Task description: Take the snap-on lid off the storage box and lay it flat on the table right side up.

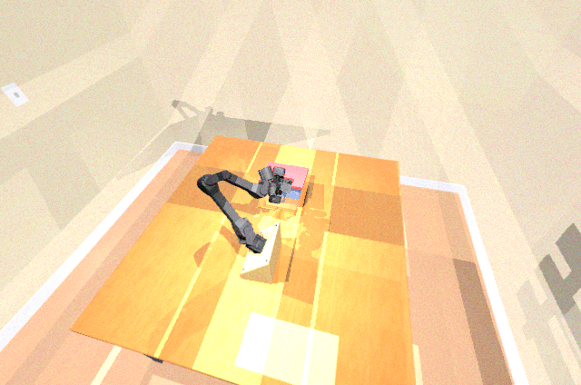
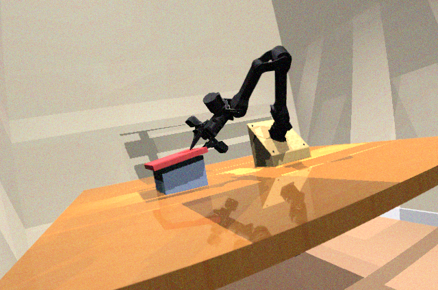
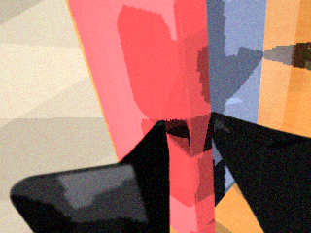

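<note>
The red lid (image 1: 299, 174) (image 2: 173, 159) (image 3: 99, 29) lies right side up over the top of the blue storage box (image 1: 293, 194) (image 2: 185, 178) (image 3: 246, 31). A dark band runs under its rim in the exterior view; whether there is a gap there, I cannot tell. The box stands on the table. My gripper (image 1: 280, 187) (image 2: 198, 148) (image 3: 186, 122) is shut on the lid's edge nearest the arm base. In the wrist view one finger is over the lid's top and the other is beside its outer rim. The arm hides part of the lid in the top view.
The wooden table (image 1: 366, 272) (image 2: 116, 237) carries the box near its far end in the top view. The arm stands on a pale wedge-shaped base (image 1: 259, 272) (image 2: 293, 154) nearby. A pale sheet or bright patch (image 1: 286, 348) shows at the table's near end.
</note>
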Robot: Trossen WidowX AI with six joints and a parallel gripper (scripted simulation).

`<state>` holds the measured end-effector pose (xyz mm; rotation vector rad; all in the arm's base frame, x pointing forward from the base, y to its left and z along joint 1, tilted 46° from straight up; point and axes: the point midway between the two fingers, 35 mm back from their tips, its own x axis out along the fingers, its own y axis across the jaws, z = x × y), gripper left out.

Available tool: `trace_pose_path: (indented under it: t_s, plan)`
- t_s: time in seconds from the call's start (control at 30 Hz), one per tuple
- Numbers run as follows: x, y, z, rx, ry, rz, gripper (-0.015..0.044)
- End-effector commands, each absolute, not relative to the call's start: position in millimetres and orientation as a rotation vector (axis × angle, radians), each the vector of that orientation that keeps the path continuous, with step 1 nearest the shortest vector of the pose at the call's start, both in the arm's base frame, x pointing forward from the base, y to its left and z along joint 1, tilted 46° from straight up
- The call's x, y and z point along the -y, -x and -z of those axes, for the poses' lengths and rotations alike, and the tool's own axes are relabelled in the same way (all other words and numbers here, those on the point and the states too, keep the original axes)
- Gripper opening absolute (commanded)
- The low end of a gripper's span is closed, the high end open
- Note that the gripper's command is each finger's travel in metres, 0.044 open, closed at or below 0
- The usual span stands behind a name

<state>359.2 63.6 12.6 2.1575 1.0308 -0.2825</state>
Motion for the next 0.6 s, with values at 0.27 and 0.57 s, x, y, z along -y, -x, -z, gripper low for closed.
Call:
trace_pose_path:
  t_s: [0.27, 0.57]
  plan:
    - [-53, -365, -24, -1.029, -2.156, 0.278, 0.0000]
    - [-45, -370, -33, -1.029, -2.156, 0.278, 0.0000]
